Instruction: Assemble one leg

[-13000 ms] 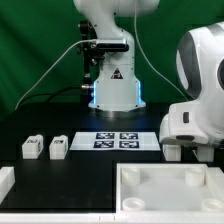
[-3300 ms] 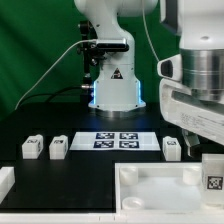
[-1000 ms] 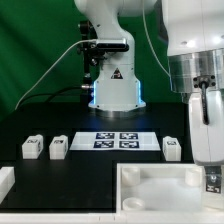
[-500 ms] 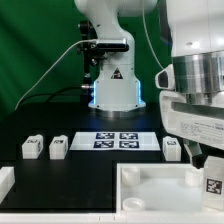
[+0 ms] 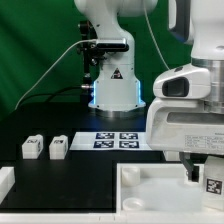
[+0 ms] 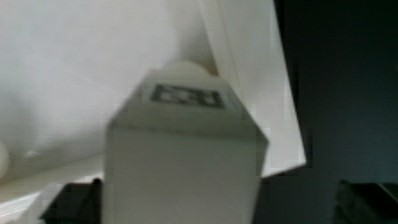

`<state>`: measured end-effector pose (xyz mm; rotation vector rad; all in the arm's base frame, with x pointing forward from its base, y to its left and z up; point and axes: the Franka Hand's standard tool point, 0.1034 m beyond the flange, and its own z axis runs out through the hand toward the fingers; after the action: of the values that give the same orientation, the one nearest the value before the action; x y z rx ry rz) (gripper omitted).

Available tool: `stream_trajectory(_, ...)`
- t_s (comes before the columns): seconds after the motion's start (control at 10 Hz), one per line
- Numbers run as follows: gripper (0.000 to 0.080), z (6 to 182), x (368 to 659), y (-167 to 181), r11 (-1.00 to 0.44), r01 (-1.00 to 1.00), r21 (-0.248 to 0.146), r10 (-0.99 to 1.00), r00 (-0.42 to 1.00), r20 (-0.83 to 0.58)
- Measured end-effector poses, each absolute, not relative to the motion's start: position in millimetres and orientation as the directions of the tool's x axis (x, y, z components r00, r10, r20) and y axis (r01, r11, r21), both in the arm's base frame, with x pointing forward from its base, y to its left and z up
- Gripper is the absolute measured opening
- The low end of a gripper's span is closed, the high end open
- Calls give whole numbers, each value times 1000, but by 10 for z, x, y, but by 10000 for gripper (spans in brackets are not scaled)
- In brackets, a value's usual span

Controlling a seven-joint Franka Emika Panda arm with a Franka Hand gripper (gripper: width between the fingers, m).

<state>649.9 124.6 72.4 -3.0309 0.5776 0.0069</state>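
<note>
From my feed, the tabletop (image 5: 90, 170) is matte black and the wall behind it is a green backdrop (image 5: 30, 50). The arm's base (image 5: 112, 80) stands white behind the marker board (image 5: 120, 139), with a faint blue glow at its foot. A black cable (image 5: 50, 75) loops down on the exterior view's left of it.

The marker board lies flat near the middle of the tabletop. The leg (image 5: 213, 183) is nearer the camera than the marker board and well off to the exterior view's right. It is upright over the near right corner of the square board (image 5: 150, 190), and I cannot tell whether it touches. The jaws have opened and are closing on the leg. In the wrist view it fills the frame between them (image 6: 187, 150), its tag (image 6: 187, 97) blurred but readable as black and white.

The arm's bulky white housing (image 5: 190, 120) hides the right end of the marker board. Two spare legs (image 5: 32, 148) (image 5: 58, 147) sit side by side on the tabletop to the exterior view's left of the marker board, apart from each other. Another white part (image 5: 5, 180) is cut off by the frame edge, further left and nearer the camera.
</note>
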Motion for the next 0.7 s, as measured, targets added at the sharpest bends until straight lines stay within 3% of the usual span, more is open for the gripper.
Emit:
stream_trajectory(0.1,519,718,6497,1244,-911,-410,-53,-410,912,-18)
stream_trajectory(0.2,381,715,6497,1217,-871,-488,-47,-488,873,-21)
stream_trajectory(0.3,302,705,6490,1179,-826,-562,-40,-561,827,-26)
stream_trajectory(0.6,302,702,6478,1136,-576,-817,-21,-816,576,-38)
stream_trajectory(0.7,302,699,6458,1110,-365,-931,-1,-931,365,-32)
